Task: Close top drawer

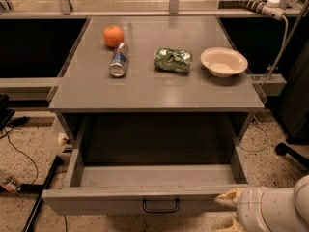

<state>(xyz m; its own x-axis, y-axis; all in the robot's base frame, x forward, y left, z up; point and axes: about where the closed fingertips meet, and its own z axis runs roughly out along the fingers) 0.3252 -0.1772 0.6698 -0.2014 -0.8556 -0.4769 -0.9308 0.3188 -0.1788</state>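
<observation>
Top drawer point(101, 203) stands pulled well out below the table point(154, 88), claw point(228, 210) at its right front corner, opening and holding nothing; looks like contact step, next needs a square inward push on the front.

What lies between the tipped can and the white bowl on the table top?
In the camera view, a crumpled green bag lies between the can and the bowl. The claw is at the right end of the open top drawer.
</observation>
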